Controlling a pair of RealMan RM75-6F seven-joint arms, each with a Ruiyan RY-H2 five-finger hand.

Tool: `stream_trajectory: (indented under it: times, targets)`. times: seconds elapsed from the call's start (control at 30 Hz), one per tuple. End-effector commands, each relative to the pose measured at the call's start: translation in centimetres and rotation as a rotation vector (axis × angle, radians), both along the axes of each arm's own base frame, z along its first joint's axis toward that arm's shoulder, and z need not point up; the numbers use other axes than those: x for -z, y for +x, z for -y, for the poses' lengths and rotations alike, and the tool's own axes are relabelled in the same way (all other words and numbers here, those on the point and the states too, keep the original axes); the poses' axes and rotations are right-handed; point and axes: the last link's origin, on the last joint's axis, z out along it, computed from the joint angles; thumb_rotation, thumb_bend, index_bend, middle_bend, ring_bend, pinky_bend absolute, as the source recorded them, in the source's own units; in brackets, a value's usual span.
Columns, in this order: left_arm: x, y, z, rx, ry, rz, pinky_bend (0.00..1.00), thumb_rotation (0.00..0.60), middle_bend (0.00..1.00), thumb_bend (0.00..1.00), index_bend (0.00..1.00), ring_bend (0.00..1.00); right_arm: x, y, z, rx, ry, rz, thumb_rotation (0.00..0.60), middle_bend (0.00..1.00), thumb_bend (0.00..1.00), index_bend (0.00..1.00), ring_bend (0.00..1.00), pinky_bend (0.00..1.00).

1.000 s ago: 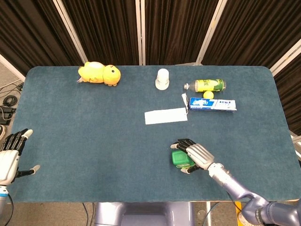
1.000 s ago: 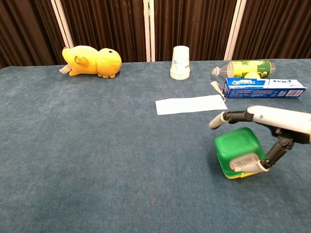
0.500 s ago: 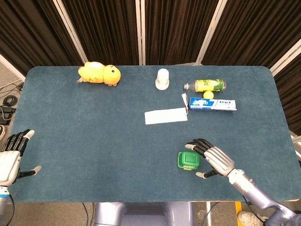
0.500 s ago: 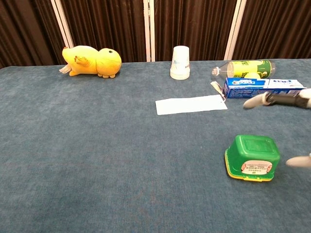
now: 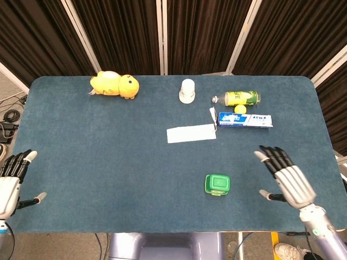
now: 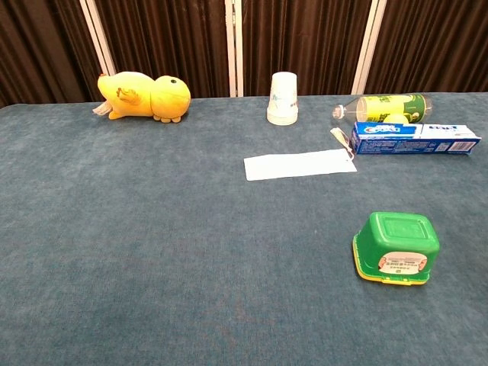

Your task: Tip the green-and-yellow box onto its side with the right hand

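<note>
The green-and-yellow box (image 5: 217, 184) (image 6: 396, 248) stands alone on the blue table near its front edge, green face up, its yellow rim against the cloth and a label on the side facing the chest view. My right hand (image 5: 287, 177) hovers well to the right of it, fingers spread, holding nothing, and is out of the chest view. At the table's front left corner my left hand (image 5: 12, 181) is held with its fingers apart and nothing in it.
A white paper strip (image 5: 191, 133) lies behind the box. Further back are a toothpaste carton (image 5: 244, 119), a lying green bottle (image 5: 241, 98), a small yellow ball (image 5: 239, 109), a white cup (image 5: 187, 90) and a yellow plush toy (image 5: 114, 84).
My right hand let go of the box and drew away to the right, leaving the chest view. The box settled flat from its tilt. The left hand barely moved.
</note>
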Motion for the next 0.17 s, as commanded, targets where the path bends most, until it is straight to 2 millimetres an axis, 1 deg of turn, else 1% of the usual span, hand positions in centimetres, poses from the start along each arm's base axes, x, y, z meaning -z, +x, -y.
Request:
stream_trajectory:
  times: [0.03, 0.17]
  targets:
    - [-0.2, 0.1, 0.2, 0.002, 0.002, 0.007, 0.0, 0.6, 0.0, 0.0, 0.0, 0.0, -2.1, -0.6, -2.1, 0.093, -0.122, -0.017, 0.6, 0.0, 0.0, 0.0, 0.0, 0.0]
    - [-0.4, 0.2, 0.6, 0.009, 0.007, 0.021, 0.0, 0.6, 0.0, 0.0, 0.0, 0.0, -2.3, -1.3, -3.1, 0.114, -0.184, -0.013, 0.6, 0.0, 0.0, 0.0, 0.0, 0.0]
